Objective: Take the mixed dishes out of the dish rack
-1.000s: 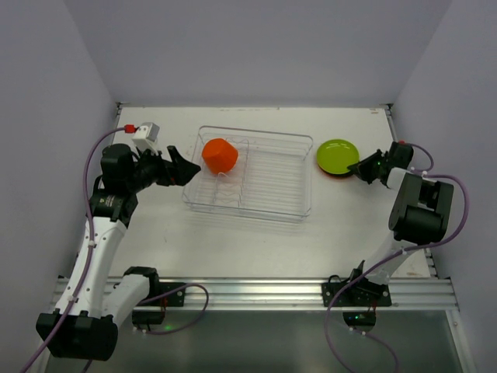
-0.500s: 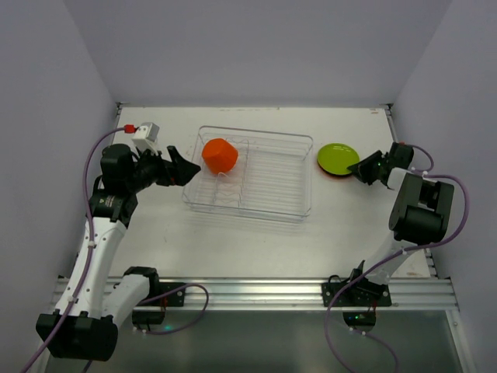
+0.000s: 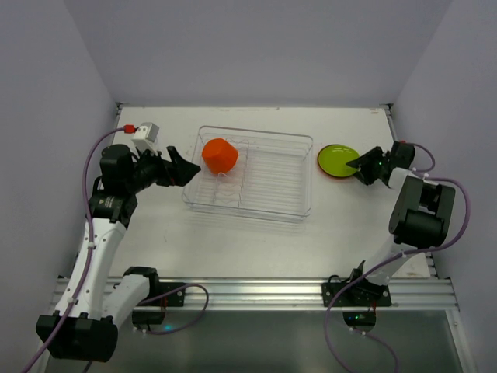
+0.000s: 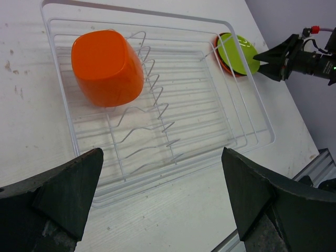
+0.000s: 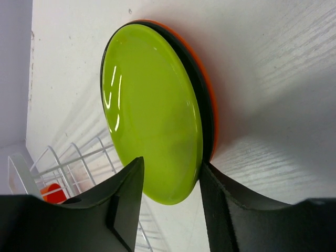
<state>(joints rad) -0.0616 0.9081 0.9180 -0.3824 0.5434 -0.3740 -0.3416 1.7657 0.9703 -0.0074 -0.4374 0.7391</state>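
Right tool (image 5: 170, 169) wider now around lime-green plate (image 5: 149, 105)

A white counter (image 3: 256, 241) fills the middle of the scene, its surface matte and marked with a few small dark specks and scuffs near its left side (image 4: 10, 65). Plain pale lavender walls (image 3: 256, 47) close it in at the back and on both sides. An aluminium rail (image 3: 256, 291) runs along its near edge.
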